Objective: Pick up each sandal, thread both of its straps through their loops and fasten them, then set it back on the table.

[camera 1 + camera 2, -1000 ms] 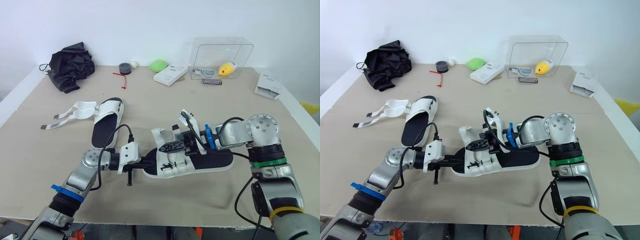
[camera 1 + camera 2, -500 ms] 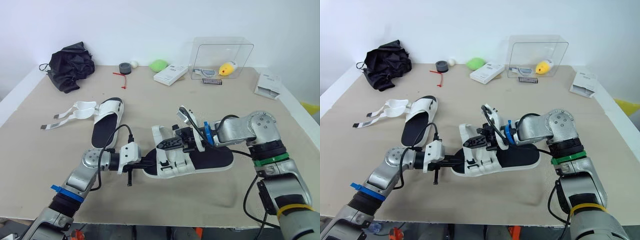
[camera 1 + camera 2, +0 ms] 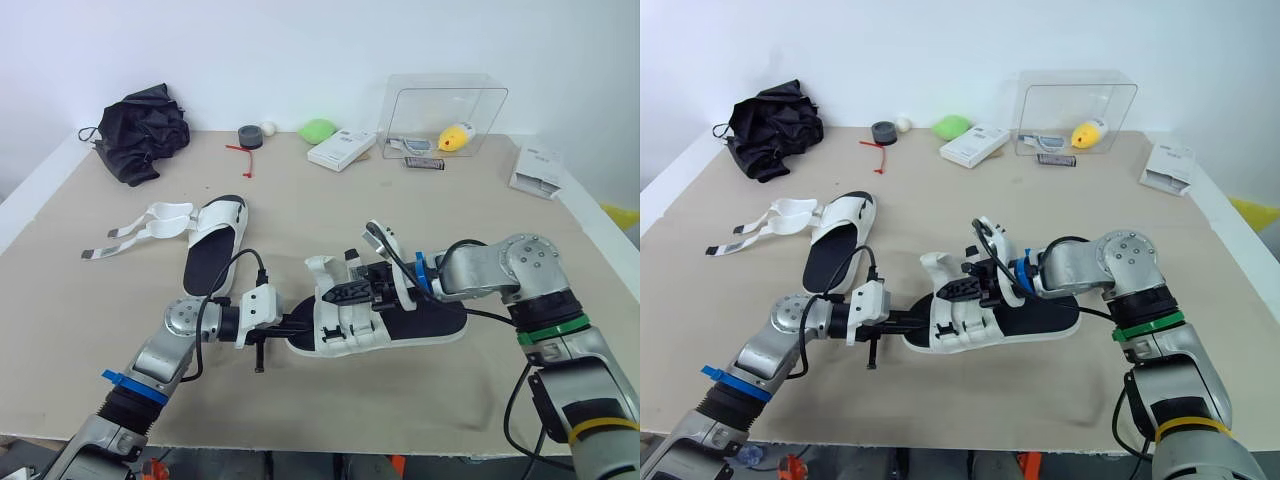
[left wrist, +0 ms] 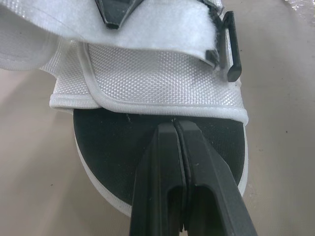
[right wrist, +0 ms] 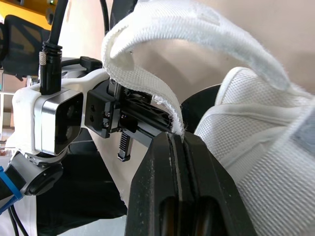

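Observation:
A white sandal with a black footbed point(image 3: 425, 322) lies at the middle of the table, toe toward my left arm. My left gripper point(image 3: 297, 327) is shut, and its tips point(image 4: 176, 125) rest on the footbed at the toe, just short of the front strap point(image 4: 147, 78). My right gripper point(image 3: 343, 294) reaches over the sandal's upper from the right and is shut on the end of a white strap point(image 5: 147, 81), which arches up from the sandal. The second sandal point(image 3: 212, 243) lies to the left, its straps point(image 3: 135, 228) spread loose on the table.
A black bag point(image 3: 145, 130) sits at the back left. Along the back edge are a tape roll point(image 3: 250, 136), a green object point(image 3: 318, 130), a white box point(image 3: 342, 150) and a clear container point(image 3: 445, 115). Another white box point(image 3: 535, 170) lies at the right edge.
My right arm has shifted slightly to the right and lower, still pinching the strap over the sandal. The left arm and both sandals have stayed in place.

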`<move>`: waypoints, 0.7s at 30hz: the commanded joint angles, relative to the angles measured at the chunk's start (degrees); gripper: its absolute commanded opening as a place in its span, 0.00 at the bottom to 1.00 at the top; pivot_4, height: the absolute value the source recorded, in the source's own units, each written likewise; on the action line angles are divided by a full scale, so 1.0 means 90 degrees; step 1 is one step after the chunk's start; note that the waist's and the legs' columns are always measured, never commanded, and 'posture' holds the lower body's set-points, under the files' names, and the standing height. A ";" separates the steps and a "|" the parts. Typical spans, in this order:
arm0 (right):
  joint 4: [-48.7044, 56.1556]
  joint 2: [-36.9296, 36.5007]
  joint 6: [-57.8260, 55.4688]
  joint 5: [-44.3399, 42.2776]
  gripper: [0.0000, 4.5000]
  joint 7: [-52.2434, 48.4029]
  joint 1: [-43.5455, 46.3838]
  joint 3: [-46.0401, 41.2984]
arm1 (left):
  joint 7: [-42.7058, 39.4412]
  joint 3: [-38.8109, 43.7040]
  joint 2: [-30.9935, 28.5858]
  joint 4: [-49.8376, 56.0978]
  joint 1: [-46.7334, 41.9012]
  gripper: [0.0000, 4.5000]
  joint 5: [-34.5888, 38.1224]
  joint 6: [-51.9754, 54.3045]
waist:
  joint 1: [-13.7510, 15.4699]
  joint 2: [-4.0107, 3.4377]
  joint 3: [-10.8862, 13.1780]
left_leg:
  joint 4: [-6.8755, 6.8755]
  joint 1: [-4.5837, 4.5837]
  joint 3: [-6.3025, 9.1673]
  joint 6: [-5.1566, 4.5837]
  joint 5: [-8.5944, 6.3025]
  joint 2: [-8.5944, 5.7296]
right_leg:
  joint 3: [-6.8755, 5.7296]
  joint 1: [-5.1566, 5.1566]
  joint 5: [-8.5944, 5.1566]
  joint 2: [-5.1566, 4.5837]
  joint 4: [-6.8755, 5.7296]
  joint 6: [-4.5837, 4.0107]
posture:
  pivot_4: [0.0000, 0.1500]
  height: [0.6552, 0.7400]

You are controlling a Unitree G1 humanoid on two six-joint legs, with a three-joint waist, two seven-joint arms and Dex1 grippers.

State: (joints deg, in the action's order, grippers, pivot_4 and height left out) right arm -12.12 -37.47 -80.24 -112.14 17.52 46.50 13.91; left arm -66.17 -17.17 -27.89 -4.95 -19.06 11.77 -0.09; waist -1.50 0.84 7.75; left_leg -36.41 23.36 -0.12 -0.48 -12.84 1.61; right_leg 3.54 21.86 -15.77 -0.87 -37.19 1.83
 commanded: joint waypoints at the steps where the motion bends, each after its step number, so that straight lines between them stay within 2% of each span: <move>1: 0.0136 -0.0219 -0.0102 0.0007 0.01 -0.0072 -0.0107 0.0118 | -0.0058 -0.0435 -0.0112 -0.0626 0.0379 0.00 -0.0458 0.0328 | 0.0001 0.0001 0.0000 | 0.0000 0.0000 0.0000 0.0000 0.0000 0.0000 | 0.0000 0.0000 0.0000 0.0000 0.0001 0.0000 | 1.00 1.00; 9: 0.0496 -0.0318 -0.0189 0.0404 0.01 -0.0635 -0.0387 0.0098 | -0.0064 -0.0438 -0.0100 -0.0645 0.0382 0.00 -0.0469 0.0304 | 0.0008 0.0001 -0.0001 | 0.0002 0.0001 0.0001 -0.0007 -0.0004 0.0000 | -0.0001 0.0000 -0.0004 -0.0001 0.0004 0.0001 | 1.00 1.00; 21: 0.1291 0.0033 -0.0296 0.2030 0.01 -0.1569 -0.0375 -0.0024 | -0.0066 -0.0424 -0.0117 -0.0636 0.0391 0.00 -0.0472 0.0312 | 0.0016 0.0000 -0.0001 | 0.0003 0.0000 0.0002 -0.0009 -0.0006 0.0000 | -0.0001 0.0000 -0.0007 -0.0002 0.0005 0.0002 | 1.00 1.00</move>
State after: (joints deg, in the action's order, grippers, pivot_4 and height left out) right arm -3.33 -37.43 -80.93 -95.79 5.67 43.17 13.39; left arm -66.47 -17.19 -27.77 -4.96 -19.06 11.77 -0.14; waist -1.36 0.84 7.74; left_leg -36.38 23.36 -0.10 -0.56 -12.90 1.62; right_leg 3.53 21.86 -15.84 -0.89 -37.15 1.85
